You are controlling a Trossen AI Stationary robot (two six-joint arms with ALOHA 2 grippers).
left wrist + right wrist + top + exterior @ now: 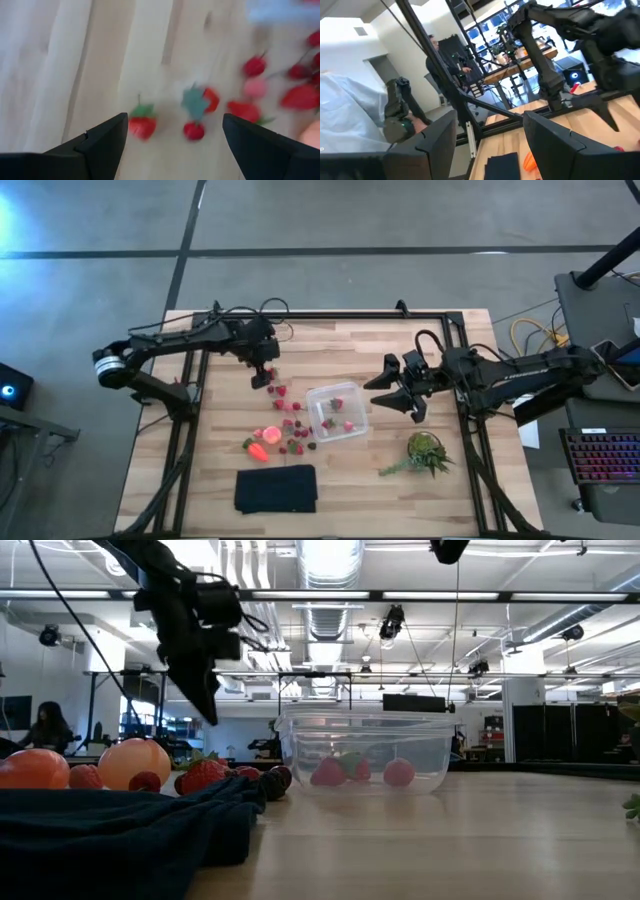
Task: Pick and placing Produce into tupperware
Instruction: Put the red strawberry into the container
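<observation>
my left end effector [262, 377] hangs spread and empty over the loose produce [283, 418] on the worktop [330, 340], lined up to pinch a berry; the tupperware [336, 412] beside it holds 3 pieces. my right end effector [408, 402] waits released beside it.

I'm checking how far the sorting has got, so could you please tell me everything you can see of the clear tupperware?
The tupperware is a small clear plastic tub, square with rounded corners, lidless and upright on the wooden table near its middle. About three red strawberry pieces lie inside. More produce lies scattered just beside it; no gripper touches it.
</observation>
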